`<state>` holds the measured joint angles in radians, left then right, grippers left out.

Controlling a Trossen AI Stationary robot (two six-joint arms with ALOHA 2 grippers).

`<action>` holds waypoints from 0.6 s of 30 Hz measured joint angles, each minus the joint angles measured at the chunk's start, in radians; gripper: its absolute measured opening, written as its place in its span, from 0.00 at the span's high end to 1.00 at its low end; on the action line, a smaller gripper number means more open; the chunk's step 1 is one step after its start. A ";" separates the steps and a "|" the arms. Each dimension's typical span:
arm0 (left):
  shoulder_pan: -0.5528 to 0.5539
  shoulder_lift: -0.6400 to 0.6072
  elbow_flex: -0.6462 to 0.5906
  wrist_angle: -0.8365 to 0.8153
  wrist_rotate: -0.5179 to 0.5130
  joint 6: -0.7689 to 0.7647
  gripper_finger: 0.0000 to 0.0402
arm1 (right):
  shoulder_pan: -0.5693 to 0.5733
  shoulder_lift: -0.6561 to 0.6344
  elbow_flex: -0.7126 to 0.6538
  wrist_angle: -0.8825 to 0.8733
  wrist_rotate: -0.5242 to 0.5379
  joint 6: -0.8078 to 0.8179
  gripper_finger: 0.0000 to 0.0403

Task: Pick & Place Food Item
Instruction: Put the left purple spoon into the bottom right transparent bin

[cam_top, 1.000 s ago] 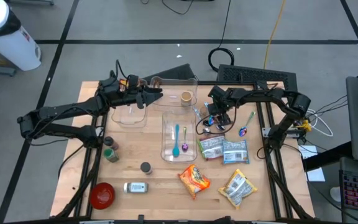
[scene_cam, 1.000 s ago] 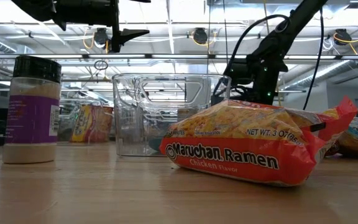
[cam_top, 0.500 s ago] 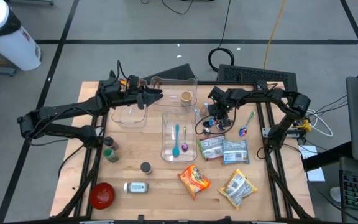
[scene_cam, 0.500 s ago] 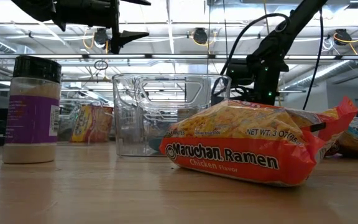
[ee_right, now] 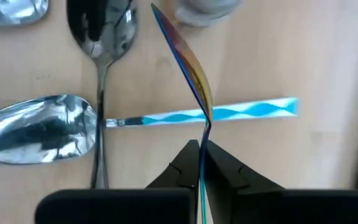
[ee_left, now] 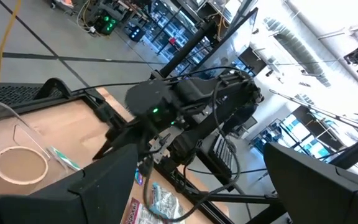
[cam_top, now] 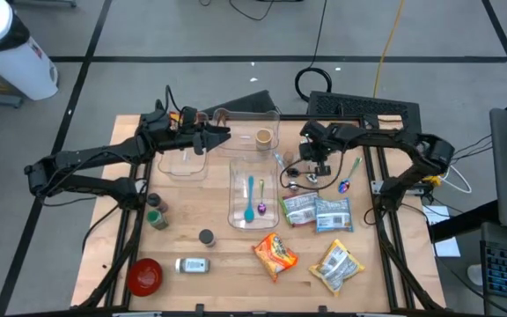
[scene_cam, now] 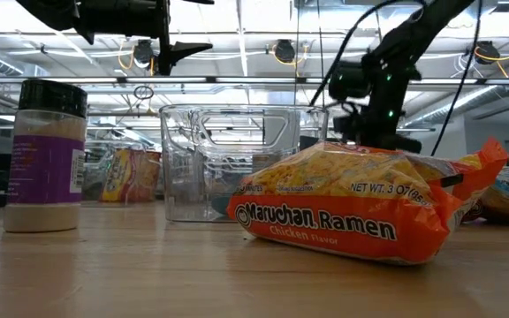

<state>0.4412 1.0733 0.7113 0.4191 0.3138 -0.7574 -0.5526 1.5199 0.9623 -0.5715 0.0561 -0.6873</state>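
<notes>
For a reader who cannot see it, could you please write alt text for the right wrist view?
The right gripper is shut on the thin handle of an iridescent utensil, lifting it above the wooden table. Below lie a spoon with a blue-and-white handle and a dark, shiny spoon.

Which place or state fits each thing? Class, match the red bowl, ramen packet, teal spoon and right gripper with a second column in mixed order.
1 red bowl
2 ramen packet
3 teal spoon
4 right gripper

a inside the clear tray
b shut on a thin utensil
c table corner, high view's lower left
d on bare wood, nearest the low camera

Pairs: 1-c; 2-d; 3-a; 4-b
</notes>
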 joint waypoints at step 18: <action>-0.005 0.028 0.149 -0.099 -0.009 0.147 0.11 | 0.002 -0.487 0.001 0.367 -0.195 0.666 1.00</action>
<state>0.4362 1.1010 0.8598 0.3197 0.3044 -0.6107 -0.5510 1.0328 0.9630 -0.2049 -0.1391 -0.0210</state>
